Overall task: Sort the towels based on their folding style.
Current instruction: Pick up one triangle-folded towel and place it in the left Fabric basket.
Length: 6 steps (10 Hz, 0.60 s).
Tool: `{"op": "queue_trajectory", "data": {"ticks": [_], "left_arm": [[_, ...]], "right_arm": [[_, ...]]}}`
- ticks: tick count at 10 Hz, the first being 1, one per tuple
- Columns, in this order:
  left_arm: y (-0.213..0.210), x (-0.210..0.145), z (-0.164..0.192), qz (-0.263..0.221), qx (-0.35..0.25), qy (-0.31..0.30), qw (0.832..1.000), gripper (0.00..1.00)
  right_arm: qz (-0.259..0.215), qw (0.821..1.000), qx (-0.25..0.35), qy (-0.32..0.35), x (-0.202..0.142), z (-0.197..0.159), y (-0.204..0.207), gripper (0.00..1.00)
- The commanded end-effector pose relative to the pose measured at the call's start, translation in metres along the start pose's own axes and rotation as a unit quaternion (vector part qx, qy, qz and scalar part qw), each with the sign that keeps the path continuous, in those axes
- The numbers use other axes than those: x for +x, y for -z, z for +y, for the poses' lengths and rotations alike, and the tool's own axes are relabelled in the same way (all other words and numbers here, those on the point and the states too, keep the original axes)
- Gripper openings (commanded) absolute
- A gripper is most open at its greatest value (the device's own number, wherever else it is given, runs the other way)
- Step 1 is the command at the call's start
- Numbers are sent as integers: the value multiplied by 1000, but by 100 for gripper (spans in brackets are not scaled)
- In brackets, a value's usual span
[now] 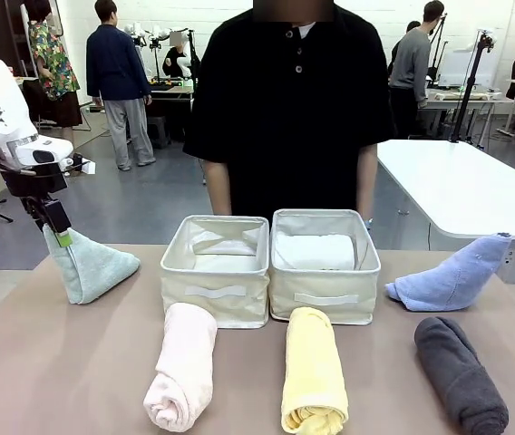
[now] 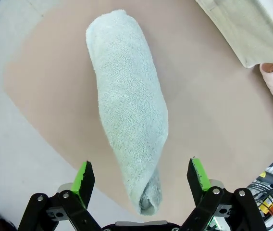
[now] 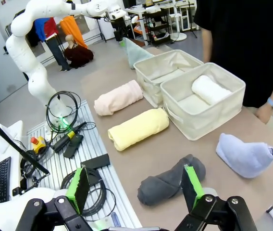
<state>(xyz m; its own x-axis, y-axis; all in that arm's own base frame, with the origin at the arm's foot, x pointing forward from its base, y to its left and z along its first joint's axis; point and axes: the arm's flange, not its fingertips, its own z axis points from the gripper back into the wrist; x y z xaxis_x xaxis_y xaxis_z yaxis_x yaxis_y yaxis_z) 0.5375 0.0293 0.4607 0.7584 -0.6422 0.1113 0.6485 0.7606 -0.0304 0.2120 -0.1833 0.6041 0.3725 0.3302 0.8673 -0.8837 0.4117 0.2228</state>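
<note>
A pale teal-green cone towel lies at the table's left, its tip pointing up. My left gripper stands open, its green pads on either side of that tip without touching it. A white rolled towel lies in the right bin. Along the front lie a pink roll, a yellow roll and a dark grey roll. A light blue cone lies at the right. My right gripper hangs open, high off the table's near right, holding nothing.
Two cream fabric bins stand side by side mid-table, the left bin beside the right one. A person stands right behind them, hands at the far edge. Cables and tools lie on a rack off the table's near side.
</note>
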Motion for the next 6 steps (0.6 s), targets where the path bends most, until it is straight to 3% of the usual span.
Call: {"op": "queue_trajectory", "data": {"ticks": [1,2,5,6], "left_arm": [[0,8,6,2,8,-1,1000,100],[3,8,8,1,10,3,1000,100],[3,9,9,-4,8,16,1000,18],[2,9,8,-6,7,18,1000,0]], "right_arm": [[-13,1000,4,-8,4,0,-1,100],[-13,1000,4,-8,4,0,-1,100],[-13,1000,4,-8,4,0,-1,100],[-13,1000,4,-8,4,0,-1,100]]}}
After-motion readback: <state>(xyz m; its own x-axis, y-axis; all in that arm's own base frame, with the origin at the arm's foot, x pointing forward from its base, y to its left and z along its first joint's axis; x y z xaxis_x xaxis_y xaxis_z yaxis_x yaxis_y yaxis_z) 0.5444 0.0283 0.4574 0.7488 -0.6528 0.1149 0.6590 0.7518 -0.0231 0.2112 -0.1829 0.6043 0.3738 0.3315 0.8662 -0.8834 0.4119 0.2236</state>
